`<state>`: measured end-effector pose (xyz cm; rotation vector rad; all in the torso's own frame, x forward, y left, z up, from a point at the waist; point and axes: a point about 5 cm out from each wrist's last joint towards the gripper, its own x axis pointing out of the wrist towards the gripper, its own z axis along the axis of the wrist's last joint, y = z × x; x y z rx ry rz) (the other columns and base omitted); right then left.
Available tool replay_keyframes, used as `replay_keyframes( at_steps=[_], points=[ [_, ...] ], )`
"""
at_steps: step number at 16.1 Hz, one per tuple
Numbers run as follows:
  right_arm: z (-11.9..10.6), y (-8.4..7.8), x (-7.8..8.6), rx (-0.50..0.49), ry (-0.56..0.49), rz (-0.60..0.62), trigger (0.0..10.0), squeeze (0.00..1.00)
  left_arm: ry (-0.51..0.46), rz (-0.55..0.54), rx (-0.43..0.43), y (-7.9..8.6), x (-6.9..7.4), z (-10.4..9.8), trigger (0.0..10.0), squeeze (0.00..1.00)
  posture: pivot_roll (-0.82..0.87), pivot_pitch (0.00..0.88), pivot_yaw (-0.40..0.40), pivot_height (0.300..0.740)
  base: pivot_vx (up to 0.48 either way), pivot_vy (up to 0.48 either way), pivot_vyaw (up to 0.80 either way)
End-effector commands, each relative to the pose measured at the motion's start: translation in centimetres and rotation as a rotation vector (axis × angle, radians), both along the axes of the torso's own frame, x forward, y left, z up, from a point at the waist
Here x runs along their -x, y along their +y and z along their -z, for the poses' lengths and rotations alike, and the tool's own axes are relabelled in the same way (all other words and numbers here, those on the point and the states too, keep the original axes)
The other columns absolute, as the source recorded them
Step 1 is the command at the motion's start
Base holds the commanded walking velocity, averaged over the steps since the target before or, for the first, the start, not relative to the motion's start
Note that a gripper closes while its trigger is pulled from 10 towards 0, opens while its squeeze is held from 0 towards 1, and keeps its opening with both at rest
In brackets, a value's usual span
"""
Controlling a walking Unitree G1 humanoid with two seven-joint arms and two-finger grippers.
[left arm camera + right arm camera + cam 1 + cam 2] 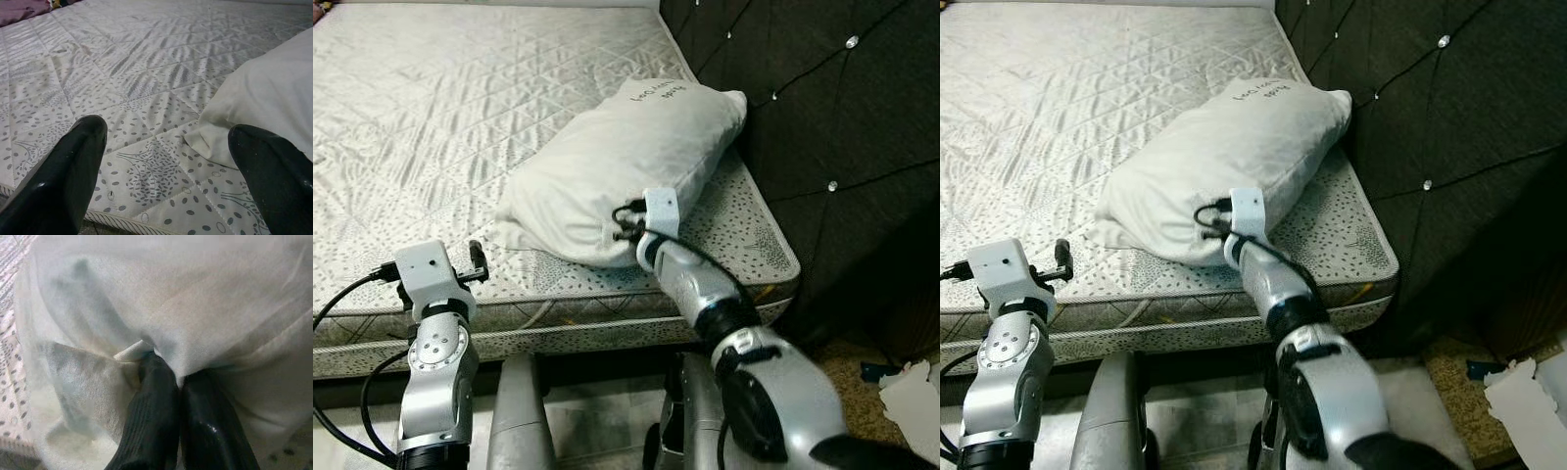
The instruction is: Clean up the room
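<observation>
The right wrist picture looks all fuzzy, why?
In the right wrist view the pillow sits so close that its cloth blurs, with the right gripper jaws pinched on it; in the left wrist view the mattress is sharper; the left eye view is evenly lit.

Bed: we see a bare quilted mattress [460, 117], pale grey with leaf print, filling most of the view.
Headboard: dark tufted panel [832, 127] with shiny studs, along the mattress's right edge.
Floor: we make out brownish carpet [847, 377] at lower right.
</observation>
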<state>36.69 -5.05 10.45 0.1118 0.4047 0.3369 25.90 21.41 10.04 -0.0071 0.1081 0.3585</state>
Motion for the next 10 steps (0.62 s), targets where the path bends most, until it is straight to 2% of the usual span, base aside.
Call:
replay_keyframes(
  at_steps=[1,2,3,4,5,6,9,10],
  points=[
    [-2.9,-3.0,-2.0,0.034,-0.119,0.074,0.0,0.0,-0.012,-0.008,-0.002,0.1,-0.2,-0.2,10.0,0.0,0.09,0.0,-0.069,0.571,0.0,0.0,0.0],
    [-3.2,-3.7,-2.4,0.046,-0.13,0.085,0.0,0.0,-0.013,-0.009,-0.002,0.1,-0.3,-0.2,10.0,0.0,0.09,0.0,-0.07,0.571,0.0,0.0,0.0],
    [-4.6,-6.2,-3.2,0.077,-0.162,0.133,0.0,0.0,-0.016,-0.01,-0.001,0.1,-0.4,-0.3,10.0,0.0,0.08,0.0,-0.071,0.571,0.0,0.0,0.0],
    [-6.4,-9.3,-4.1,0.111,-0.203,0.218,0.0,0.0,-0.019,-0.011,0.0,0.1,-0.5,-0.2,10.0,0.0,0.08,0.0,-0.075,0.571,0.0,0.0,0.0],
    [-7.9,-11.5,-4.5,0.125,-0.237,0.285,0.0,0.0,-0.021,-0.01,0.002,0.0,-0.5,-0.2,10.0,0.0,0.08,0.0,-0.076,0.571,0.0,0.0,0.0],
    [-8.7,-12.6,-4.7,0.133,-0.255,0.315,0.0,0.0,-0.022,-0.01,0.003,-0.1,-0.6,-0.2,10.0,0.0,0.07,0.0,-0.076,0.571,0.0,0.0,0.0],
    [-13.2,-18.3,-4.8,0.146,-0.355,0.506,0.0,0.0,-0.026,-0.006,0.006,-0.3,-0.8,-0.1,10.0,0.0,0.07,0.0,-0.075,0.571,0.0,0.0,0.0],
    [-14.2,-19.7,-4.6,0.148,-0.376,0.548,0.0,0.0,-0.028,-0.007,0.004,-0.2,-0.8,-0.2,10.0,0.0,0.07,0.0,-0.076,0.571,0.0,0.0,0.0]
  ],
)
